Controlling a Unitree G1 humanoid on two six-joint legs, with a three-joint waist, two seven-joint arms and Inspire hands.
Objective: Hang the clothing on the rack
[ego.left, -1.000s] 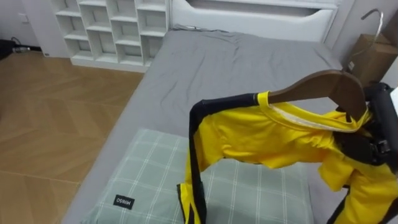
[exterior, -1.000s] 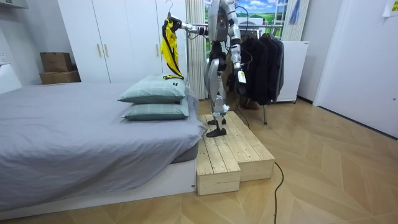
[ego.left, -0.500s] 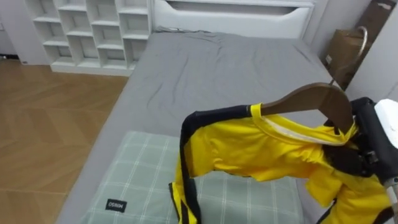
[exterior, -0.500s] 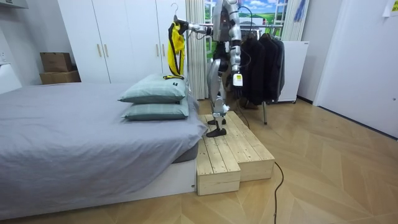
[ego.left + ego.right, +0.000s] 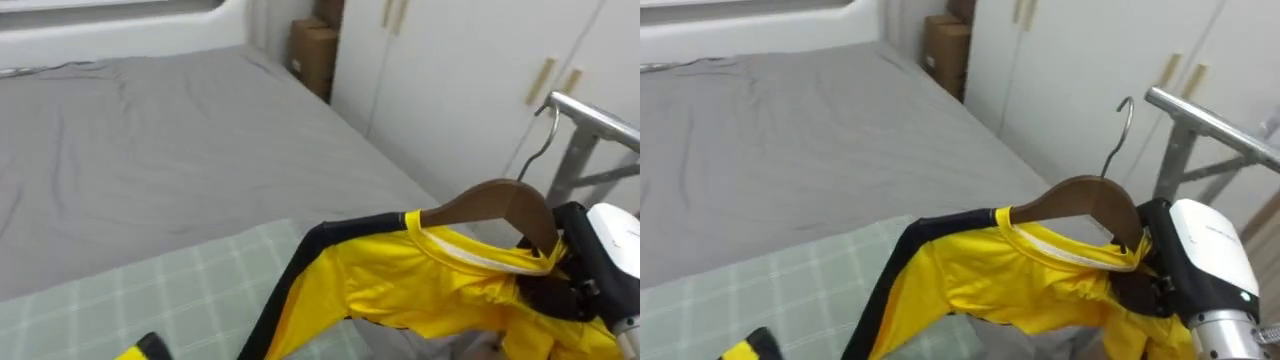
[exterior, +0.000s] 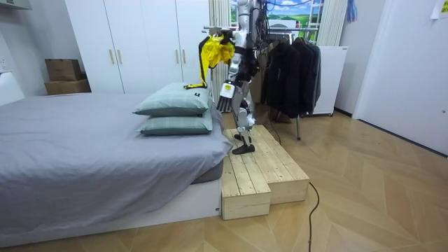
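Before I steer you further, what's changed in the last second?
The robot turned from the bed toward the rack rail, carrying the hanger with the yellow garment close to it. Its right hand stays shut on the hanger; left hand still hangs down.

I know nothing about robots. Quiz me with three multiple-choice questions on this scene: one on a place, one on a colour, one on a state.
1. Where does the robot stand?
A) on a pillow
B) on the wooden platform beside the bed
C) inside a wardrobe

2. What colour is the garment?
A) yellow with a black stripe
B) red
C) plain white

3. What is the state of the hanger?
A) lying on the floor
B) bare, with nothing on it
C) gripped in the right hand

Answers:
1 B: the room view shows its feet on the platform by the bed.
2 A: both eye views show yellow cloth edged in black.
3 C: dark fingers curl round it below the hook.
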